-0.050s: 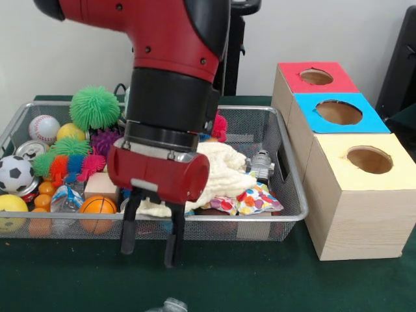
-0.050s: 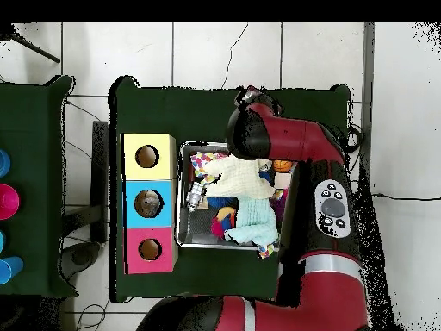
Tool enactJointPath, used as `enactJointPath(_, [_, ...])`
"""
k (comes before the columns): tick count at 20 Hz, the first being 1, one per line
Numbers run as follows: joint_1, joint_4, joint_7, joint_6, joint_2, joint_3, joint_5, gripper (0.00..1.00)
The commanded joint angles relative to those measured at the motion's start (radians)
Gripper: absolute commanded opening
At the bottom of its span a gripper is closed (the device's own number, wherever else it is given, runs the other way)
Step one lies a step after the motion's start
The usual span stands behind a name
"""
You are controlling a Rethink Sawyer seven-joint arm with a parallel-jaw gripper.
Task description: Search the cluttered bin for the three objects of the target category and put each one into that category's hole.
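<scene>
A green cloth covers the table point(image 1: 364, 286) on a white tiled floor point(image 2: 207, 52). The gripper point(image 1: 151, 250) hangs with fingers spread, empty, before the wire bin point(image 1: 273, 224).

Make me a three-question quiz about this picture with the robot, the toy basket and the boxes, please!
1. Where is the basketball?
A. in the wire basket
B. on the yellow box
C. on the floor

2. How many boxes with holes stand beside the basket?
A. two
B. three
C. five

3. What is the gripper doing?
A. squeezing the soccer ball
B. holding the cloth
C. open, holding nothing

Answers:
1. A, the orange ball lies at the basket's front edge among the other toys.
2. B, one red box, one blue box and one yellow box stand in a row.
3. C, the two dark fingers hang apart in front of the basket with nothing between them.
</scene>
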Motion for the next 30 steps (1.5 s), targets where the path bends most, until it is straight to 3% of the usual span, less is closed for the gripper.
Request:
enactJointPath(1, [-0.007,0.036,-0.069,-0.058,0.052,0.116,-0.087,1.00])
enactJointPath(8, [-0.003,0.040,-0.022,-0.087,0.061,0.137,-0.103,1.00])
enactJointPath(20, [0.033,-0.010,0.028,-0.159,0.116,0.084,-0.113,1.00])
enactJointPath(30, [0.079,-0.038,0.072,-0.202,0.148,-0.007,-0.079,1.00])
